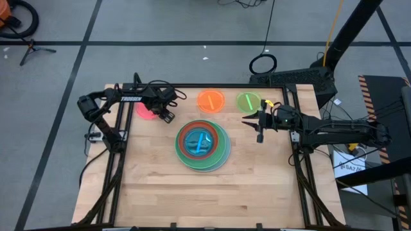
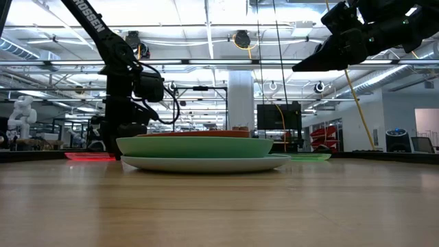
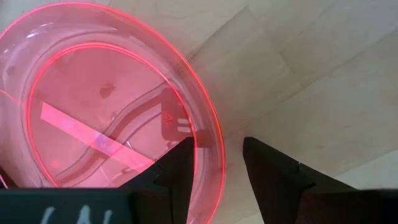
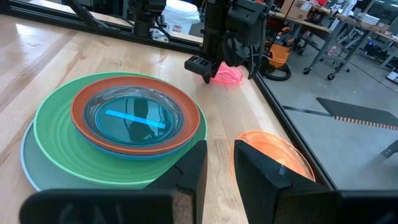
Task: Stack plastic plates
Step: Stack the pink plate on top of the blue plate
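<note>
Wooden surface (image 1: 160, 192), nearest item at centre of the high view: one stack, bottom to top a large light blue plate (image 1: 221, 162), green plate (image 1: 182, 154), medium blue plate (image 4: 109, 152), red-orange plate (image 1: 203, 124) and a small teal plate (image 1: 199, 142). Farther back, along the upper edge: pink plate (image 3: 93, 93) at upper left with the left gripper (image 1: 168, 116) at its rim, jaws spread either side of the edge; orange plate (image 1: 210, 100) and lime plate (image 1: 248, 102) lying apart. Right gripper (image 1: 259, 133) hovers right of the stack, raised, jaws part-spread, empty.
</note>
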Action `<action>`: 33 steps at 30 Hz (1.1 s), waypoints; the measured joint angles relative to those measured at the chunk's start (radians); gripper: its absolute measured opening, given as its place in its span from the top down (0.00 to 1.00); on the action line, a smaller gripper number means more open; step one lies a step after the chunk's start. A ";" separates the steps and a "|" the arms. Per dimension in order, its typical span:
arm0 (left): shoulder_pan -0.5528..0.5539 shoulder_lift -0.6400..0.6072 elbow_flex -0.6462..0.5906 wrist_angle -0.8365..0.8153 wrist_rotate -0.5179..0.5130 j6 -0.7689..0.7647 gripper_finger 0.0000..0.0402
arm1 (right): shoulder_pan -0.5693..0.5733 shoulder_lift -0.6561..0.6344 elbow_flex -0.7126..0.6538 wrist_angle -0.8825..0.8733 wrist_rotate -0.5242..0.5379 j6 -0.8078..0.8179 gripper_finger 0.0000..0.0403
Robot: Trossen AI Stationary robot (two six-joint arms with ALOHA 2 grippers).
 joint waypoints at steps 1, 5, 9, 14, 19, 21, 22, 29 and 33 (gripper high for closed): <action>0.000 0.000 0.000 0.001 -0.002 0.000 0.64 | 0.000 0.000 0.000 0.000 0.000 0.000 0.82; -0.009 0.002 -0.001 0.005 -0.011 -0.010 0.76 | 0.000 0.000 0.000 0.000 0.000 0.000 0.82; -0.021 0.003 -0.001 0.006 -0.017 -0.011 0.87 | 0.000 0.000 0.000 0.000 0.000 0.000 0.82; -0.057 -0.013 -0.003 0.003 -0.063 -0.026 0.96 | 0.000 0.000 0.000 0.000 0.000 0.000 0.82; -0.106 -0.055 -0.005 -0.012 -0.093 -0.038 0.99 | 0.000 0.000 0.000 0.000 0.000 0.000 0.82; -0.123 -0.078 -0.005 -0.028 -0.093 -0.045 0.99 | 0.000 0.000 0.000 0.000 0.000 0.000 0.82; -0.131 -0.088 -0.005 -0.030 -0.093 -0.048 0.99 | 0.000 0.000 0.000 0.000 0.000 0.000 0.82; -0.198 -0.168 -0.004 -0.082 -0.093 -0.069 0.99 | 0.000 0.000 0.000 0.000 0.000 0.000 0.82; -0.247 -0.210 -0.004 -0.088 -0.093 -0.038 0.99 | 0.000 0.000 0.000 0.000 0.000 0.000 0.82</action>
